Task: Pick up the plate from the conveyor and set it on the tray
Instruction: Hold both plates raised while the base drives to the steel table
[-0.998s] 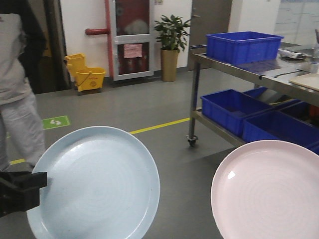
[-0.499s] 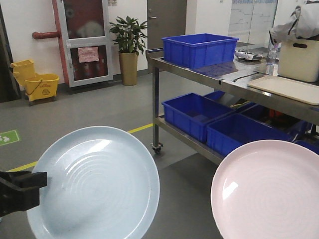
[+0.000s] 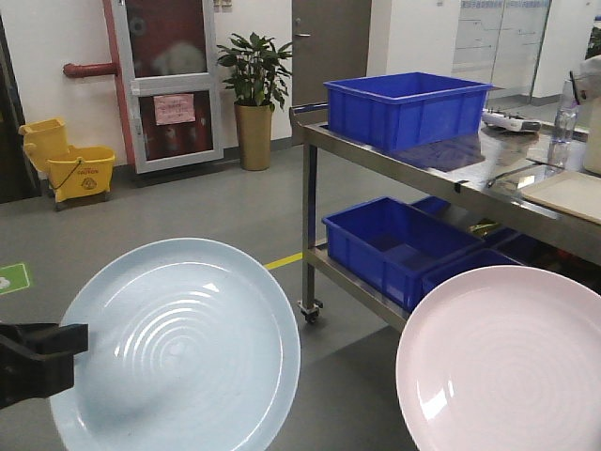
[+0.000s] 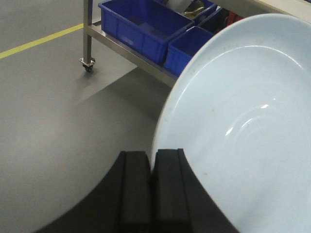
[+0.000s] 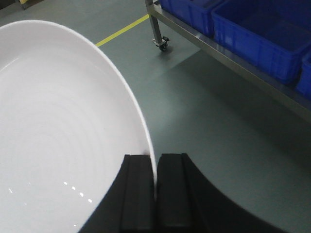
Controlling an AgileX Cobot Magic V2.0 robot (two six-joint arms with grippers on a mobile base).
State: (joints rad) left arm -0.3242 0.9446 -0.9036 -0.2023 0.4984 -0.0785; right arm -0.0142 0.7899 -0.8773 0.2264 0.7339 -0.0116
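Observation:
My left gripper (image 4: 153, 155) is shut on the rim of a pale blue plate (image 3: 178, 348), which it holds in the air above the grey floor. The same gripper (image 3: 83, 340) shows at the left edge of the front view. A pale pink plate (image 3: 507, 366) hangs at the lower right with my right gripper (image 5: 155, 158) shut on its rim (image 5: 146, 131). That gripper is out of sight in the front view. The cream tray (image 3: 568, 194) lies on the steel cart's top at the far right. The conveyor is out of view.
A wheeled steel cart (image 3: 394, 155) stands ahead on the right with a blue bin (image 3: 404, 108) on top and more blue bins (image 3: 399, 249) on its lower shelf. A potted plant (image 3: 255, 94), a yellow mop bucket (image 3: 70, 169) and a yellow floor line (image 3: 282, 260) lie beyond.
The background has swung across the view: the person at the left is gone and the steel cart looms larger. Both plates stay fixed in their grippers.

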